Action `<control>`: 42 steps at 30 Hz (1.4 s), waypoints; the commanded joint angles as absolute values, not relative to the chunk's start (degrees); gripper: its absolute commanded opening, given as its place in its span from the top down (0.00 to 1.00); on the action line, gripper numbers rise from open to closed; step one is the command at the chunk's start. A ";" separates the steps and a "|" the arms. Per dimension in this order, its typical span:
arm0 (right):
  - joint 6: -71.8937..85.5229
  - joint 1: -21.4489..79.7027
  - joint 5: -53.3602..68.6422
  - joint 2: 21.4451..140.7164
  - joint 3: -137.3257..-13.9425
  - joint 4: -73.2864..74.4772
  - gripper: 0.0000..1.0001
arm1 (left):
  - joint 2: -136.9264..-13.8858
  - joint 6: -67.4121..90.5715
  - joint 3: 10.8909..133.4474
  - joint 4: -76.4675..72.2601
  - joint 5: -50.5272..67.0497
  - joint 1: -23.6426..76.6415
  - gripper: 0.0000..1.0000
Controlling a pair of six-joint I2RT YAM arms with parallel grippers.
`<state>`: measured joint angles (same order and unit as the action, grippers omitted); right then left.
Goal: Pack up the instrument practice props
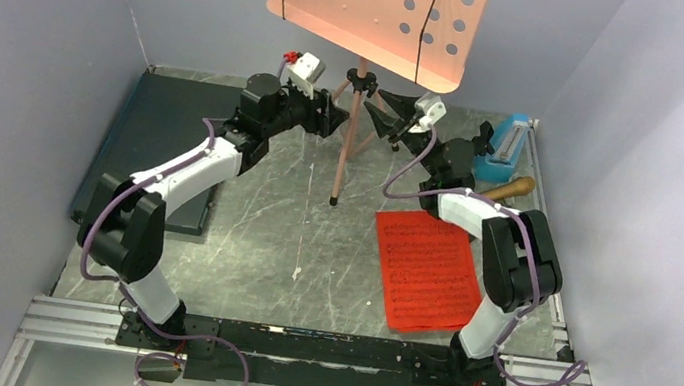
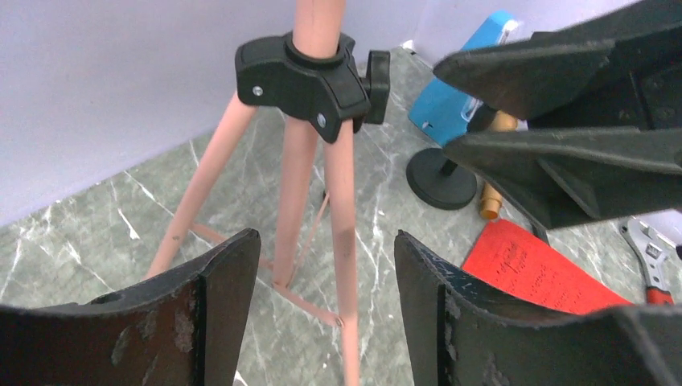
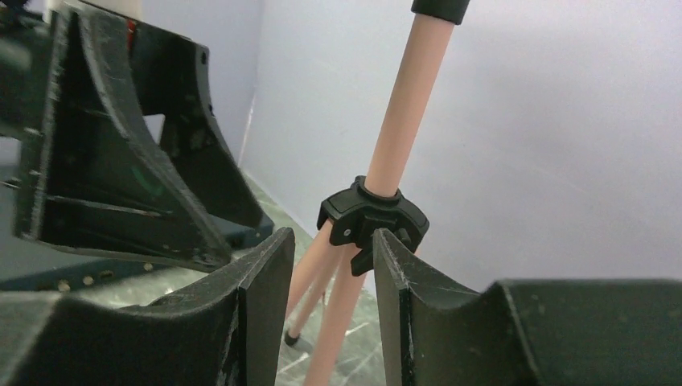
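Left end effector [image 1: 334,117] and right end effector [image 1: 385,114], both open and empty, flank the pink music stand [image 1: 363,16]; likely light, top-heavy, smooth-tubed: grip just above its black hub [image 1: 361,81].

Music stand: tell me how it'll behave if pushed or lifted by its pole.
The music stand looks top-heavy: a wide perforated desk sits high over thin legs, so a sideways push would likely tip it. The smooth round pole may slip or twist in a grip. It probably lifts lightly, though awkwardly.
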<state>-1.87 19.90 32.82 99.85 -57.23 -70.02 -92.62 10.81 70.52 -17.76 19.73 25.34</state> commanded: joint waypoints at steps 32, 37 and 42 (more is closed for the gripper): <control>14.87 28.39 14.90 110.57 -49.19 -83.34 0.57 | -113.24 15.39 93.29 -50.99 20.87 24.74 0.38; 15.01 28.82 14.94 112.25 -49.10 -83.78 0.60 | -114.61 15.20 96.07 -51.74 20.78 25.14 0.41; 14.77 28.97 15.03 113.56 -48.63 -84.29 0.64 | -115.09 15.36 97.41 -51.80 21.15 25.53 0.57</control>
<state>14.13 28.62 15.29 112.92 -47.62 -80.29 -115.48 14.83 94.15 -47.42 20.82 25.10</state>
